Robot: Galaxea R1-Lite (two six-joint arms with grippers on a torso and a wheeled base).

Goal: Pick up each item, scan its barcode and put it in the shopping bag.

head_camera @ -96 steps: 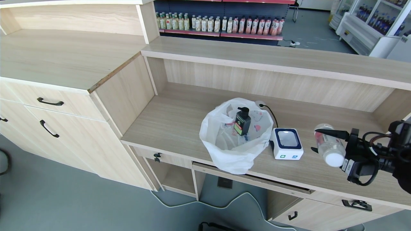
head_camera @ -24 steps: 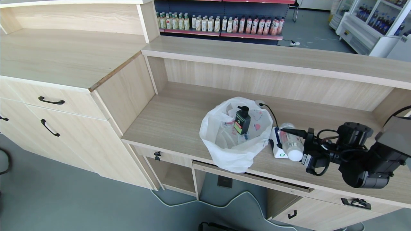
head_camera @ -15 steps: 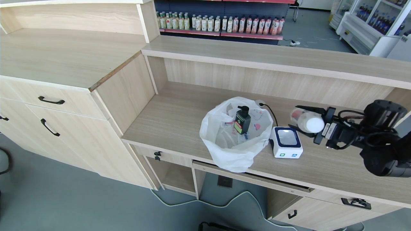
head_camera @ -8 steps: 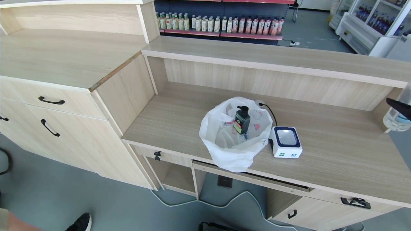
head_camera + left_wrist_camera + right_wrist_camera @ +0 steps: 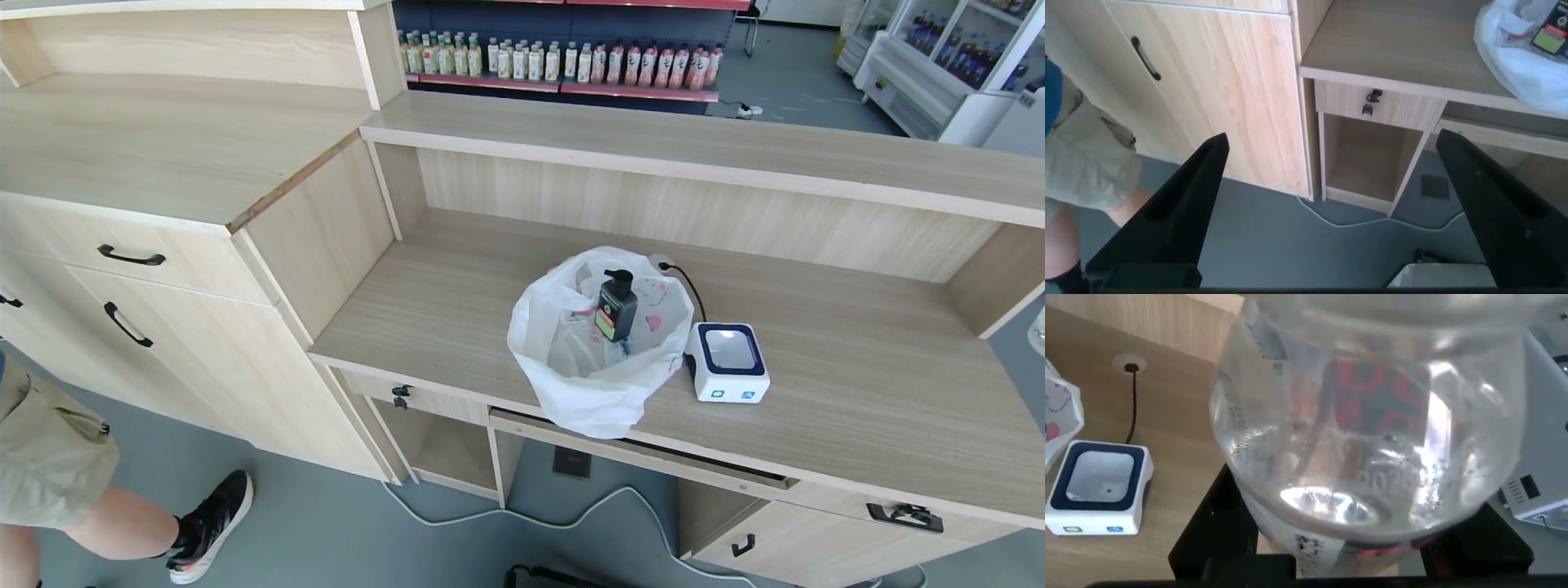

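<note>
Your right gripper is pinching the clear bottle. The bottle sits hard up against the wrist camera, with dark finger parts showing on either side below it. In the head view a sliver of it shows at the right edge, past the right end of the counter and well apart from the scanner. So the item is in hand and in the air, not over the scanner window and not over the bag.

Your left gripper is spread wide with nothing between the fingers. It hangs higher than the counter top, in front of the counter.

Done, going by how things lie: the shopping bag stands open on the counter just beside the scanner's left side. A black pump bottle stands upright inside it. There is more pale stuff in the bag, but I can't tell what it is.

Left to do: the clear bottle is the one item I see outside the bag. These views don't show whether its barcode has been read. If it hasn't, you need to bring it back over the scanner with the label facing the window. Then carry it over the bag mouth and let go.

My read is that the task is well along and this looks like the last item. The bag is thin and floppy, and the pump bottle takes up part of the mouth. Aim for the free side so the bottle doesn't catch the rim or knock the scanner.
</note>
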